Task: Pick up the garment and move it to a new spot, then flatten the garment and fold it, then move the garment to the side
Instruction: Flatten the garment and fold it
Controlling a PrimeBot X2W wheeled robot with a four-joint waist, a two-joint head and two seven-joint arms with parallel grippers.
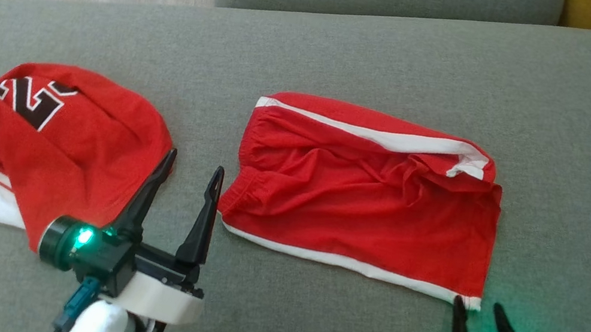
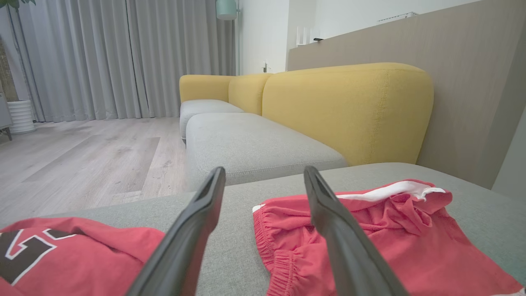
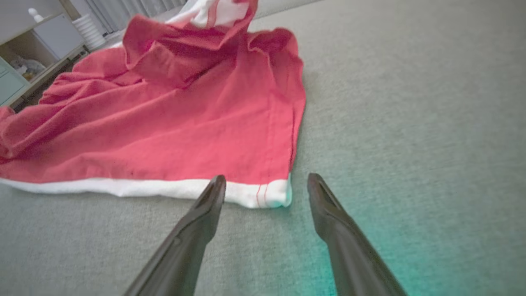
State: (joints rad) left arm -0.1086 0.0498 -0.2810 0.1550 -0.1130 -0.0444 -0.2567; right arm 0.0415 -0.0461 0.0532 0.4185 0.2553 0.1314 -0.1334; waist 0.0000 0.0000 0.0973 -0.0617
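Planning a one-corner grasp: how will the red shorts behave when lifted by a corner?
The red shorts will probably droop limply, since the cloth already lies in soft wrinkles. They look thin, so likely light. Pushed across the woven grey cushion, they would likely bunch rather than slide.
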